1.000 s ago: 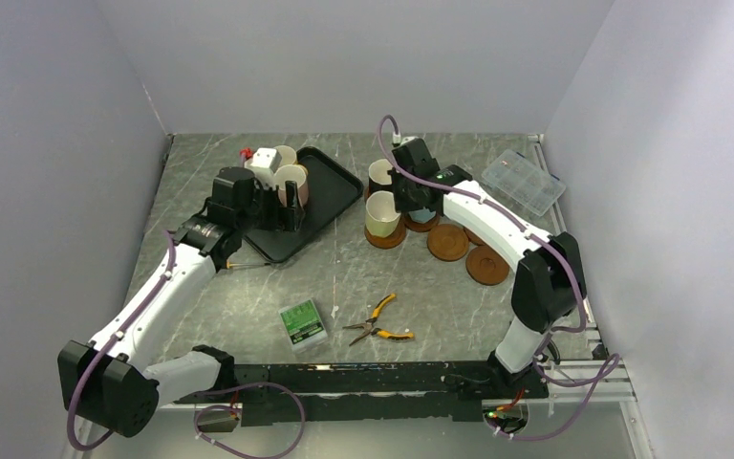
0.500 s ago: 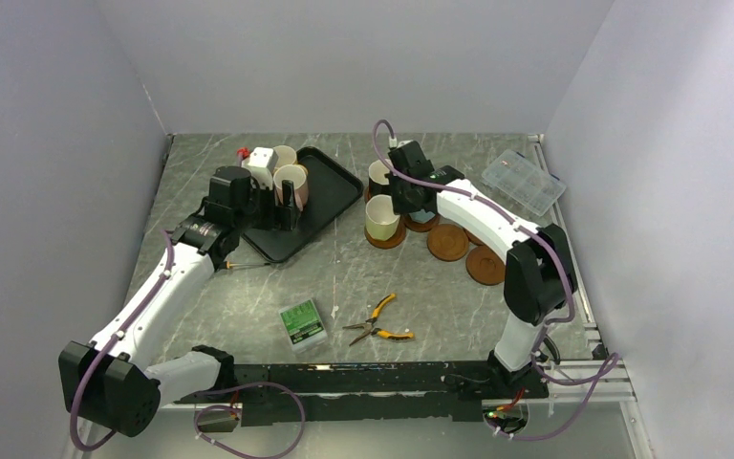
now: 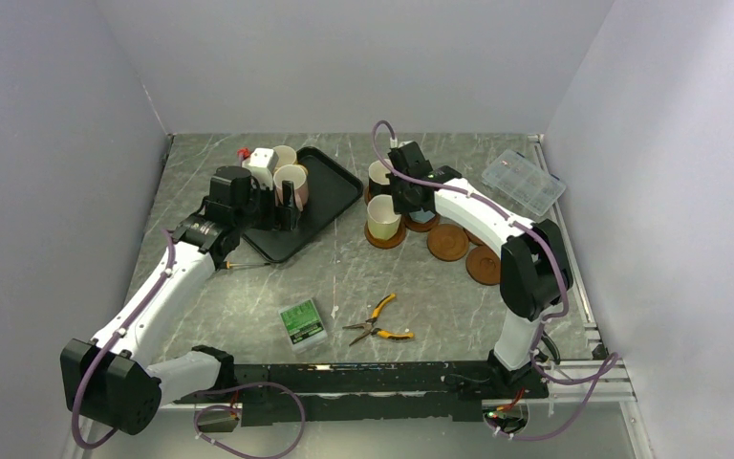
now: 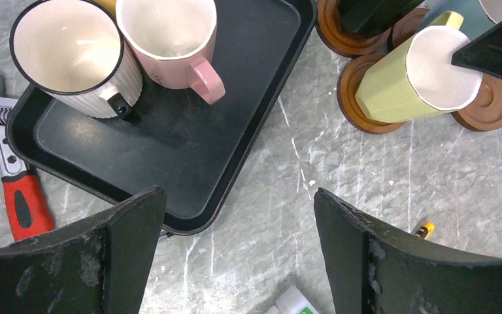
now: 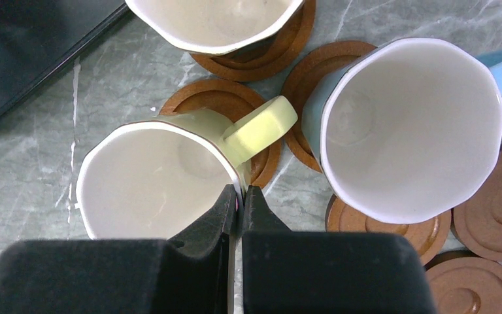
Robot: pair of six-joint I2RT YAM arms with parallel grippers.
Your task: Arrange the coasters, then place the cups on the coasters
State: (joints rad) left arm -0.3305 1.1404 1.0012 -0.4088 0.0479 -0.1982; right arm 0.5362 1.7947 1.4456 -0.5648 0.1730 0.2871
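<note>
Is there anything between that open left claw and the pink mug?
Nothing visible does. The left gripper hangs open above the tray, and only bare tray floor lies between it and the pink mug. A white mug stands close beside the pink one.

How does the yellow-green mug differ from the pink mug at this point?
The yellow-green mug stands on a coaster on the table; the pink mug stands in the black tray, with no coaster under it. The shut right gripper is at the yellow-green mug's rim, beside its handle; no gripper touches the pink mug. Both are upright, handled and pale inside.
</note>
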